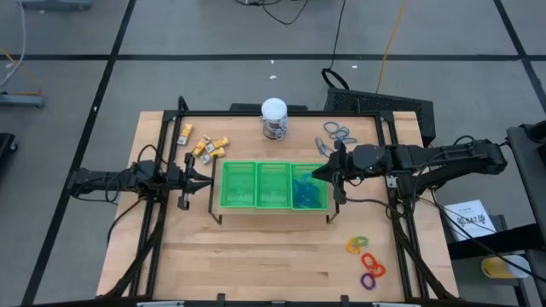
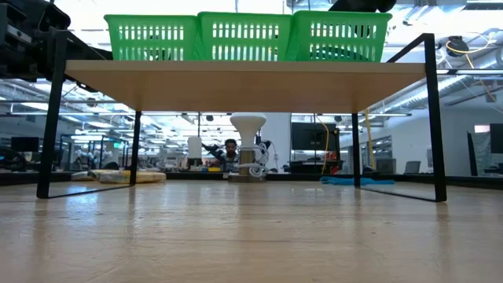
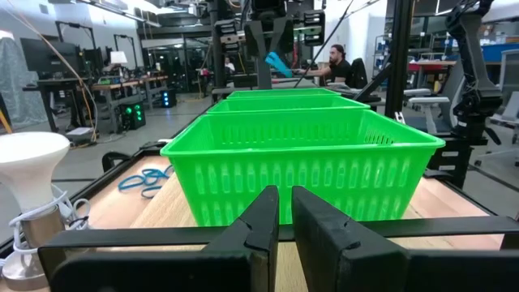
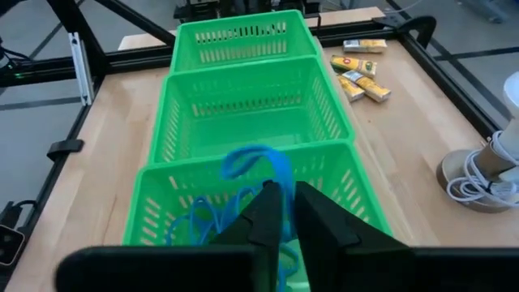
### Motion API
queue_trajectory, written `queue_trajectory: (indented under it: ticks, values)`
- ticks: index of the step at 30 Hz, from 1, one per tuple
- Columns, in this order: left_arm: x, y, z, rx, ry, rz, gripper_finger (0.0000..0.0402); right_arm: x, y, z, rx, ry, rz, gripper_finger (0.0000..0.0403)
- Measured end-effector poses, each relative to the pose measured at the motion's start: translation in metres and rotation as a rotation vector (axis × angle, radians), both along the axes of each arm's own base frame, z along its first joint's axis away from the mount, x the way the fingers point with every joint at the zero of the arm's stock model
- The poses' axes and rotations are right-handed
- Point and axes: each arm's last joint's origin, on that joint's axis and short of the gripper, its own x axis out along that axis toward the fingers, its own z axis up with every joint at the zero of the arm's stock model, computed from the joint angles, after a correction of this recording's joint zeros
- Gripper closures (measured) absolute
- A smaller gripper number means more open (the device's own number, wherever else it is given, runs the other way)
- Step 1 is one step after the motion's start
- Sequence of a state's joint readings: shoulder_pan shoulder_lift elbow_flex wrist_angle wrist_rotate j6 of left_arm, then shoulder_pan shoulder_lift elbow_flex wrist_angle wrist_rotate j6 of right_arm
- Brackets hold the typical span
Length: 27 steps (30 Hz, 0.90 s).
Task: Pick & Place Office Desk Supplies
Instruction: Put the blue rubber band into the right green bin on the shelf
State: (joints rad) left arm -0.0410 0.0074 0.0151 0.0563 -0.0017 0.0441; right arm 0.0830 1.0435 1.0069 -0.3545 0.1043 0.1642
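**Right wrist view: blue loop over the end compartment**

Right wrist view showed my right claw (image 4: 280,212) poised above the nearest compartment of the green slotted plastic three-compartment tray (image 4: 243,69), with a thin blue elastic loop (image 4: 258,162) pinched between nearly closed fingers and arching up just ahead of the tips. More blue loops (image 4: 190,227) already lay in that same compartment below.

To do this step well, I judged that I should keep the claw centred over that end compartment, well inside its walls, and part the fingers fully so the loop dropped free rather than clinging to a pad. A limp band could snag on the slotted rim or the divider, so a straight lift afterwards seemed wise.

Seen from the high view, the remaining blue and grey loops (image 1: 337,131) lay on the wooden table (image 1: 256,256) just beyond my right claw, the orange, purple and green rings (image 1: 367,260) well apart near the front edge, and the small yellow-and-white blocky pieces (image 1: 205,147) beyond my left claw (image 1: 205,177), which waited clenched and empty beside the tray.
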Motion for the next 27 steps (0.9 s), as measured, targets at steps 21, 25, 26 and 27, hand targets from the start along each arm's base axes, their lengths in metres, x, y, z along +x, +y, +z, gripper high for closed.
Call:
queue_trajectory:
  ticks: [21,25,26,27]
  values:
    - [0.0,0.0,0.0,0.0,0.0,0.0,0.0357,-0.002,-0.017,0.003,-0.196,-0.011,-0.299,0.0266]
    - [0.0,0.0,0.0,0.0,0.0,0.0,0.0357,-0.006,-0.035,0.005,-0.372,0.026,-0.528,0.027]
    - [0.0,0.0,0.0,0.0,0.0,0.0,0.0357,-0.007,-0.04,0.005,-0.41,0.044,-0.583,0.0271]
    - [0.0,0.0,0.0,0.0,0.0,0.0,0.0357,-0.009,-0.046,0.004,-0.442,0.065,-0.631,0.0272]
